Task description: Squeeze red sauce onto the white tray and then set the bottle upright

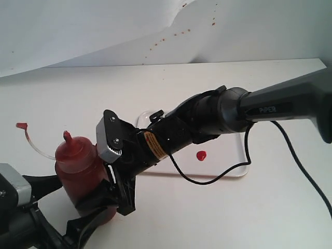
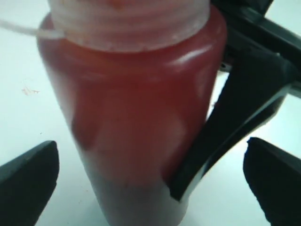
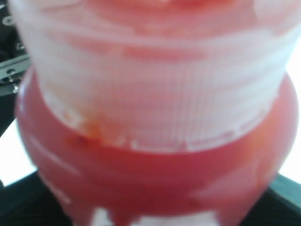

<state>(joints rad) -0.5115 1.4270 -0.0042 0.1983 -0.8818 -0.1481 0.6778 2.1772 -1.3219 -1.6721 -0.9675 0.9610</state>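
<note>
Exterior view, with both wrist views. We see the bottle (image 1: 78,163) standing upright on the bench (image 1: 233,218) at the left of the scene, clear of the white tray (image 1: 231,136). Its red nozzle (image 1: 67,137) points up. A thin tether (image 1: 36,146) arcs away from the bottle to the small red cap (image 1: 21,125), which hangs in the air. Dark red sauce fills most of the bottle's clear wall.

The right arm reaches across the middle of the scene. The right hand (image 1: 106,199) is closed around the lower body of the bottle. In the left wrist view we see one of its black fingers (image 2: 235,122) pressed flat against the bottle's side. In the right wrist view the bottle's ribbed neck and shoulder fill nearly the whole picture.

The left hand (image 1: 72,205) sits at the lower left with its jaws spread wide. Its two fingertips (image 2: 28,183) stand on either side of the bottle and well clear of it, holding nothing.

On the tray, in plain view just below the right arm, lies one small round blob of the red sauce (image 1: 201,155). A black cable (image 1: 207,179) loops from the arm over the tray's near rim. Small red specks (image 1: 176,33) dot the white backdrop paper (image 1: 104,26) behind the bench.
</note>
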